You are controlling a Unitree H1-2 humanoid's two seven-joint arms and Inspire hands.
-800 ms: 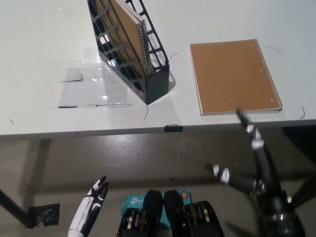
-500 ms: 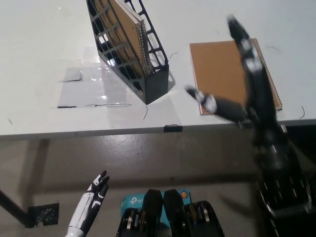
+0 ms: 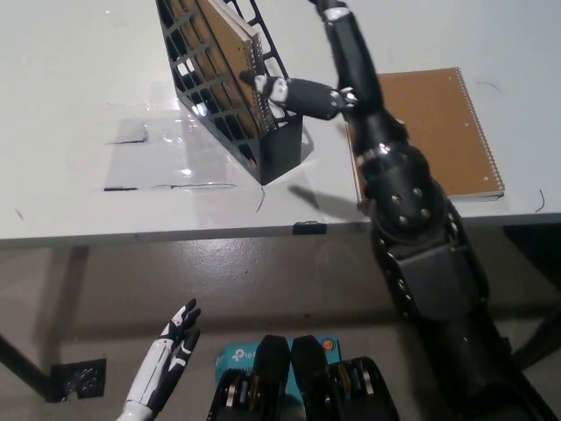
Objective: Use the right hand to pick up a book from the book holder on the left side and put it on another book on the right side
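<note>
the book [image 3: 230, 48] to be picked up, a brown spiral-bound notebook, stands tilted inside the black book holder [image 3: 263, 132] on the left part of the white table [image 3: 79, 61]. its wire spine runs along the edge facing the right side, and its top leans away toward the far left. more brown sheets show through the lattice wall of the holder behind it. the holder itself is a slanted black file rack with a solid front end, sitting just beside a patch of clear tape or film [image 3: 162, 162] stuck to the table surface.

the right hand [image 3: 329, 74] reaches over the table from the lower right, its black arm passing across the left edge of the second book [image 3: 438, 132]. one finger [image 3: 285, 89] stretches sideways across the view of the spiral edge of the standing book but does not touch it yet, while the others point up past the top of the frame. the hand is spread and grasps nothing.

the second book, a brown spiral notebook, lies flat on the right part of the table, its spine on the right edge, well apart from the holder.

the left hand [image 3: 171, 355] hangs low at the lower left, below the table edge, fingers straight and loosely apart, holding nothing. a small black clip [image 3: 307, 229] sits on the table's front edge.
</note>
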